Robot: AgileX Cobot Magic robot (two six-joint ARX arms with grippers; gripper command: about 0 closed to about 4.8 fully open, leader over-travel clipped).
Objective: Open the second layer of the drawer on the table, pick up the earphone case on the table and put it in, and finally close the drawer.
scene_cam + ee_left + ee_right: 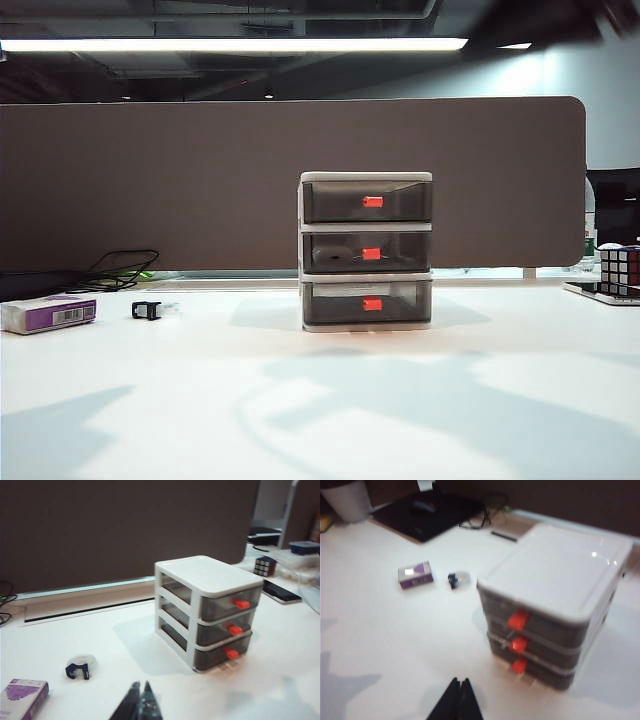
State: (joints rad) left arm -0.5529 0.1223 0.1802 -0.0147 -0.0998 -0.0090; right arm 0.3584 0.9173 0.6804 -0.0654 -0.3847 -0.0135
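The drawer (366, 250) stands mid-table, a white frame with three smoky grey trays, all pushed in. Its second layer (345, 252) is the middle tray with a red-orange tab (371, 254). The left wrist view shows the drawer (207, 580) and second layer (220, 622) beyond my left gripper (141, 685), which is nearly shut, well short of the unit. My right gripper (459, 681) is shut on nothing, back from the drawer (555, 575) and its middle tab (519, 643). Only my right gripper shows in the exterior view. The earphone case is out of view. The table (300, 400) is plain white.
A purple-and-white box (48, 313) and a small black object (146, 310) lie at the table's left. A Rubik's cube (620, 268) sits far right, with a dark phone (282, 591) near it. A brown partition (200, 170) backs the table.
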